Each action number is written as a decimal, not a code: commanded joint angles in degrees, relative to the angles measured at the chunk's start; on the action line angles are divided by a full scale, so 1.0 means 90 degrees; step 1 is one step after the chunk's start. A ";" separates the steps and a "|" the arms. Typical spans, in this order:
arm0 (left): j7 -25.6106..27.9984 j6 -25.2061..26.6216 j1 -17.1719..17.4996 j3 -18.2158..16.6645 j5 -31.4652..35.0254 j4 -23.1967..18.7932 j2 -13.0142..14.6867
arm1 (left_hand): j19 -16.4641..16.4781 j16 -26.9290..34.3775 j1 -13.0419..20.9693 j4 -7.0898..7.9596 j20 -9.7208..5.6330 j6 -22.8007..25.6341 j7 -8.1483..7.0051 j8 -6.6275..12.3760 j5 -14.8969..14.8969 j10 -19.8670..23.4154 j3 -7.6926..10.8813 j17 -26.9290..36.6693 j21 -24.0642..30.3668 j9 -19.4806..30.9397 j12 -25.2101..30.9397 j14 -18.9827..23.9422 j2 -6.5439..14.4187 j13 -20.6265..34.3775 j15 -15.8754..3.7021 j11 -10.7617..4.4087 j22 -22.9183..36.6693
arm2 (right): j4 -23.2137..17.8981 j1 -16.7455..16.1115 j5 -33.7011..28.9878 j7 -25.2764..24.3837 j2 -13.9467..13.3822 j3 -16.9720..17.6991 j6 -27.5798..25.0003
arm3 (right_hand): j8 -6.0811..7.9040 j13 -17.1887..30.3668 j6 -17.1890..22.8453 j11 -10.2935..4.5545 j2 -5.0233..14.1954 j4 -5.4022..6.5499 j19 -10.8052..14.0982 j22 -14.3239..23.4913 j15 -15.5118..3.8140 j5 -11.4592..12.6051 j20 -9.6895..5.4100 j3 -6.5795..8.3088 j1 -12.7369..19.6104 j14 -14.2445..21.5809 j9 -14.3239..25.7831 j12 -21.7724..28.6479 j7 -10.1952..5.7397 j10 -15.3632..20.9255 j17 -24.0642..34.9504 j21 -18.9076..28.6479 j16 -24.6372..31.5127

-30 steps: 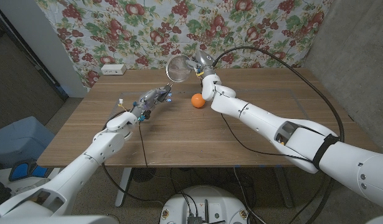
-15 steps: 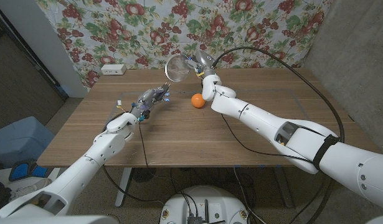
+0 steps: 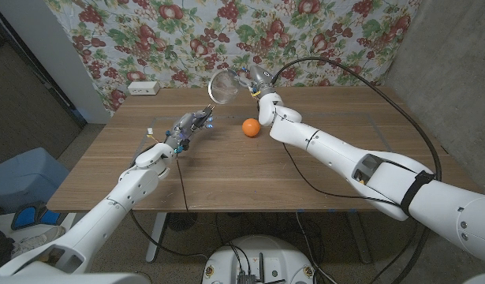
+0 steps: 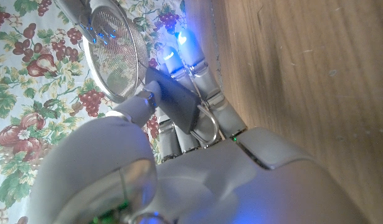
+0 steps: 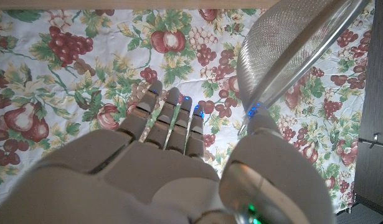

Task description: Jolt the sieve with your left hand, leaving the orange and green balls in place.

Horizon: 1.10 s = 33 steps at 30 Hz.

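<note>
The right hand [image 3: 256,81] is raised over the far middle of the wooden worktop [image 3: 305,158], in front of the fruit-print cloth [image 3: 187,35] that hangs behind it, and it is opening to let go of the metal sieve [image 3: 224,85], which is held up in the air. In the head view the round mesh bowl of the sieve tilts on edge, out toward the robot's left from that hand, clear of the worktop. In the right wrist view the thumb lies against the sieve's rim [image 5: 284,68] while the other fingers [image 5: 169,121] reach straight out beside it, so the hand is open and no longer grasps the sieve. The left hand [image 3: 193,125] hangs just above the worktop, nearer the robot and to the left of the sieve, holding it by its handle. Its fingers [image 4: 197,78] stretch forward close together with blue lights at the tips, and the thumb folds across in front of them; they hold the sieve's dark handle, the hand closed on it. In the left wrist view the sieve [image 4: 113,59] shows beyond those fingertips, joined to the handle in the hand. The orange ball [image 3: 250,127] lies on the worktop below the right forearm, between the two hands and touching neither. A small white box [image 3: 142,87] sits at the far left corner of the worktop.
</note>
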 commanded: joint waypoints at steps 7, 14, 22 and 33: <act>0.0492 0.0319 0.0162 -0.0080 -0.0119 -0.0431 0.0058 | 0.0078 0.0009 0.0185 -0.0061 -0.0027 0.0917 0.0798 0.0007 0.0033 0.0599 0.0010 0.0029 0.0107 0.0060 -0.0056 0.0284 0.0006 0.0005 -0.0326 -0.0496 0.0015 | -0.0236 -0.0232 0.0485 0.0455 -0.0454 0.0361 0.1129 | -0.0026 -0.0024 -0.0108 0.0160 -0.0060 0.0264 -0.0131 0.0022 0.0143 -0.0313 0.0179 -0.0329 -0.0721 -0.0169 -0.0021 -0.0021 0.0170 -0.0177 0.0034 -0.0074 -0.0139; 0.0529 0.0366 0.0180 -0.0069 -0.0132 -0.0519 0.0074 | 0.0045 -0.0018 0.0185 -0.0038 -0.0016 0.0873 0.0805 -0.0038 0.0027 0.0552 0.0007 0.0023 0.0134 0.0080 -0.0107 0.0274 0.0014 0.0008 -0.0311 -0.0453 0.0014 | -0.0180 -0.0459 0.0802 0.0306 -0.0518 0.0701 0.1838 | 0.0007 -0.0052 -0.0029 0.0278 -0.0015 0.0476 -0.0198 0.0030 0.0211 -0.0467 0.0234 -0.0483 -0.1179 -0.0202 -0.0036 0.0007 0.0261 -0.0168 0.0040 -0.0111 -0.0188; 0.0622 0.0412 0.0196 -0.0073 -0.0182 -0.0599 0.0039 | 0.0024 -0.0048 0.0180 -0.0018 -0.0003 0.0873 0.0788 -0.0067 0.0020 0.0567 0.0001 0.0022 0.0174 0.0108 -0.0142 0.0261 0.0022 0.0013 -0.0309 -0.0435 0.0011 | -0.0165 -0.0729 0.1129 0.0066 -0.0565 0.1083 0.2517 | 0.0031 -0.0077 0.0051 0.0321 0.0167 0.0646 -0.0228 0.0039 0.0277 -0.0507 0.0219 -0.0523 -0.1477 -0.0213 -0.0051 0.0020 0.0306 -0.0167 0.0053 -0.0126 -0.0214; 0.0755 0.0388 0.0263 -0.0097 -0.0206 -0.0694 0.0001 | 0.0028 -0.0053 0.0181 -0.0008 -0.0011 0.0909 0.0788 -0.0091 0.0017 0.0618 -0.0011 0.0028 0.0235 0.0142 -0.0175 0.0306 0.0026 0.0016 -0.0303 -0.0453 0.0005 | -0.0246 -0.0965 0.1395 0.0017 -0.0625 0.1381 0.2923 | 0.0081 -0.0105 0.0217 0.0359 0.0321 0.0725 -0.0202 0.0042 0.0276 -0.0503 0.0173 -0.0516 -0.1635 -0.0135 -0.0069 0.0053 0.0335 -0.0097 0.0057 -0.0119 -0.0205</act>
